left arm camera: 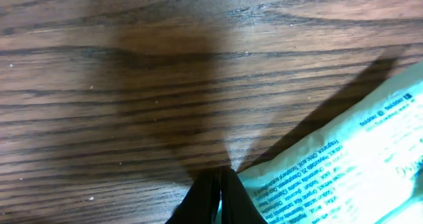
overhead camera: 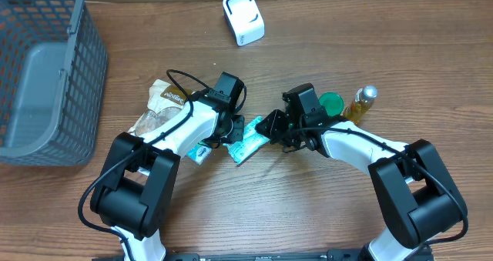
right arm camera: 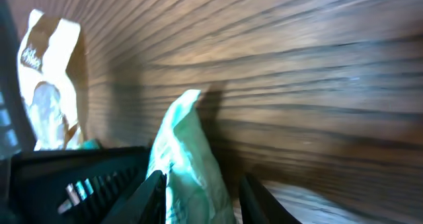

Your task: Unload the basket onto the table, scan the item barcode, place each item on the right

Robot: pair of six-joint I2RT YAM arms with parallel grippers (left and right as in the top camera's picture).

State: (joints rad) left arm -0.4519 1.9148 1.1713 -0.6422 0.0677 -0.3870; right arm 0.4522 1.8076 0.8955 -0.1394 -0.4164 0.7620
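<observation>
Two-arm hold: teal packet (overhead camera: 248, 143) between both arms, well on the robot's side of the white scanner (overhead camera: 243, 17).
Left gripper (left arm camera: 220, 196): clenched on a packet corner.
Right gripper (right arm camera: 201, 194): fingers straddling packet, unclamped.
My advice: pinch gently, pull flat, face the print toward scanner.

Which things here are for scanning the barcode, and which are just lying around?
For the job: teal packet, white scanner, left gripper, right gripper.

Just lying about: gray basket, brown snack bag, green lid, amber bottle, small blue-white pouch.
</observation>
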